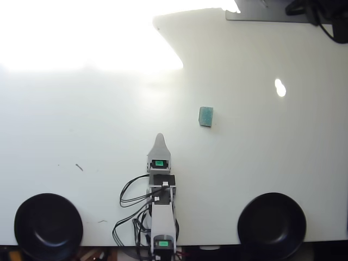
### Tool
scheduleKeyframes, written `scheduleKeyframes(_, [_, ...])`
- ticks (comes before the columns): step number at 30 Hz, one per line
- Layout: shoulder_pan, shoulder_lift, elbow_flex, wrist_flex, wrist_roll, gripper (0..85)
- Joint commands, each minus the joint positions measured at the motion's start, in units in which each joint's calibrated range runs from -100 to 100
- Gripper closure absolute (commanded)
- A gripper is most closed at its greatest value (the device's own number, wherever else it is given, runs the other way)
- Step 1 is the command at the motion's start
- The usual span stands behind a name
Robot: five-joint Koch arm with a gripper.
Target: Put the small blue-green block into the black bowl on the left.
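In the overhead view the small blue-green block (206, 116) lies flat on the white table, right of centre. The black bowl (48, 225) on the left sits at the table's near edge, with nothing in it. My gripper (159, 138) points away from the arm base, its tip below and to the left of the block, well apart from it. Only one pale tapered tip shows from above, so I cannot tell whether the jaws are open or shut. Nothing is seen held.
A second black bowl (272, 224) stands at the near right edge. The arm's body and black cables (133, 209) lie between the two bowls. Strong glare washes out the table's far left. Dark equipment (321, 13) sits at the far right corner.
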Motion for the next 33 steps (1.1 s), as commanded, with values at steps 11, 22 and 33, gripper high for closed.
scheduleKeyframes(11, [0.73,1.77,-1.48,0.23,-0.05,36.3])
scheduleKeyframes(22, [0.73,1.77,-1.48,0.31,-0.1,36.5])
scheduleKeyframes(33, [0.98,1.77,-1.38,0.48,-0.39,36.5])
